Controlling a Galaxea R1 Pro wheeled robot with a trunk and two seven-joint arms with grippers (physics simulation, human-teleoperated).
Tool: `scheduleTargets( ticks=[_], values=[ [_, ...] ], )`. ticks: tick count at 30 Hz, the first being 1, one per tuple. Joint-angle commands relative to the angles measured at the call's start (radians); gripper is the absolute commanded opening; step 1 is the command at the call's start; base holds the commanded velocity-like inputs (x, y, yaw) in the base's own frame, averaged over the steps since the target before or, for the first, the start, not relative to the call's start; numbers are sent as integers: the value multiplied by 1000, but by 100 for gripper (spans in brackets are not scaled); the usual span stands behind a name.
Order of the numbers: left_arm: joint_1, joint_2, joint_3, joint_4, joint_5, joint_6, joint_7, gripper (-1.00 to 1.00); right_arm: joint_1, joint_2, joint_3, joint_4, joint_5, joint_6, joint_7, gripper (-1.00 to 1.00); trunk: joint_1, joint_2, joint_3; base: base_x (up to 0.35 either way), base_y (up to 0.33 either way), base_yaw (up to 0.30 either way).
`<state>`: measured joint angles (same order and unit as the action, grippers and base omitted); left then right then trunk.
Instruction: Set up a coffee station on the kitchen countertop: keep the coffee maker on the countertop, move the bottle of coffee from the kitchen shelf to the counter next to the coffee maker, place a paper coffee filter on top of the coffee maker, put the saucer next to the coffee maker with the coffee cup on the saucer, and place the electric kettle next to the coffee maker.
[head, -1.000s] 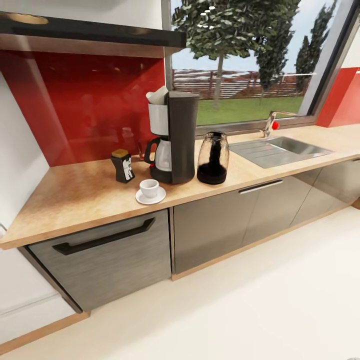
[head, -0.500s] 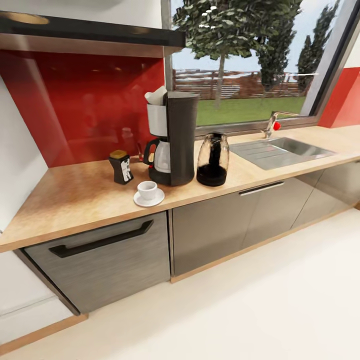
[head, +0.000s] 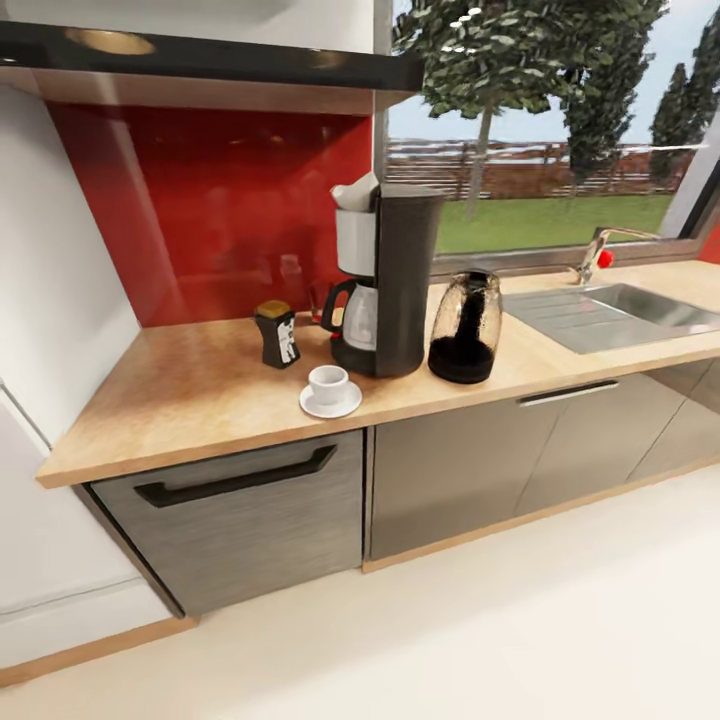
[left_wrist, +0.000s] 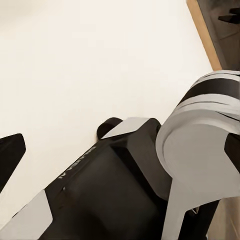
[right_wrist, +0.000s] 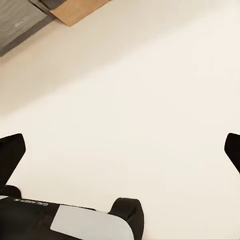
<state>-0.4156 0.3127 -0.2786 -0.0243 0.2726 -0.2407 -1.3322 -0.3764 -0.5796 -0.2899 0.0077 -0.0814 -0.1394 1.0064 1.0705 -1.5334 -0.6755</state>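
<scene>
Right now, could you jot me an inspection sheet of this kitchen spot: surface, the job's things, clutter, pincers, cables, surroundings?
Surface: light wood-grain countertop over grey cabinet fronts.
Job's things: tall dark grey coffee maker, off-white paper filter on top; dark yellow-lidded coffee jar at one side, smoky rounded kettle at the other; small white cup on white saucer in front.
Clutter: nothing seen.
Pincers: right pincer open above pale floor; left cannot be told.
Cables: nothing seen.
Surroundings: steel sink, window, red backsplash, black shelf.

kitchen: countertop (head: 200, 390), sink (head: 640, 310)
</scene>
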Motion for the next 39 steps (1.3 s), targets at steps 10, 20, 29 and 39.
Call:
scheduleTargets(
  ticks=[10,20,29,39],
  values=[
    [0,0,-8,0,8,-6,-2,100,-1,1,6,2,-8,-5,2,100,0,0,-1,199,-54,180],
    [0,0,-8,0,8,-6,-2,100,-1,1,6,2,-8,-6,-11,100,0,0,-1,36,-100,230],
    [0,0,-8,0,8,-6,-2,100,-1,2,6,2,-8,-6,-15,100,0,0,-1,70,-216,111],
    [0,0,-7,1,9,-6,-1,100,-1,53,6,2,-8,-9,-114,100,0,0,-1,86,-77,248]
  ],
)
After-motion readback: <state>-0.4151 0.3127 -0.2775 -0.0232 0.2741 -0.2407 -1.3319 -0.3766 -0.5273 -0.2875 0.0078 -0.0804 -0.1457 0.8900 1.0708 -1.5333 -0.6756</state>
